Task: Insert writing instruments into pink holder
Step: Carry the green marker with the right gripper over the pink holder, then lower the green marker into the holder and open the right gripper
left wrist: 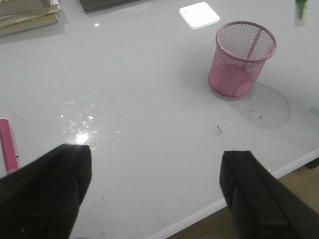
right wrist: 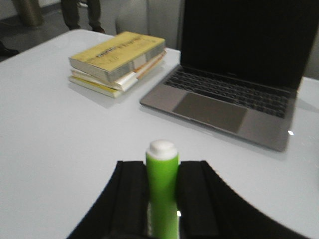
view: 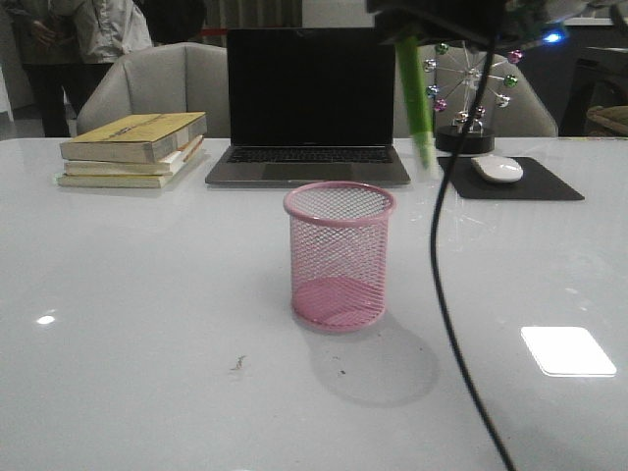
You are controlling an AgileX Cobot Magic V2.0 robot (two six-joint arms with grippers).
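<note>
Two markers in play: lime green marker (right wrist: pixel 162 184) pinched between the dark fingers (right wrist: pixel 132 199) of the right gripper (right wrist: pixel 162 219), white tip forward, hanging near upright in the front view (view: pixel 417 98) above the table and to the right of the pink holder (view: pixel 340 255), lower end blurred and clear of the rim. Magenta marker (left wrist: pixel 7 149) lying flat on the white table (left wrist: pixel 149 99), seen only at the edge of the left wrist view, well apart from the holder (left wrist: pixel 242 59). Pink mesh holder standing upright mid-table, nothing inside, shadow cast toward the near edge. Left gripper (left wrist: pixel 154 199) hovering over the near part of the table with jaws spread wide, gripping nothing. Behind the holder, open laptop (view: pixel 309 108) with a dark screen, stack of books (view: pixel 132 147) to its left, white mouse (view: pixel 497 169) on a black pad (view: pixel 510 182) to its right, beaded desk ornament (view: pixel 471 88) further back. Black cable (view: pixel 446 294) trailing down across the right of the front view.
</note>
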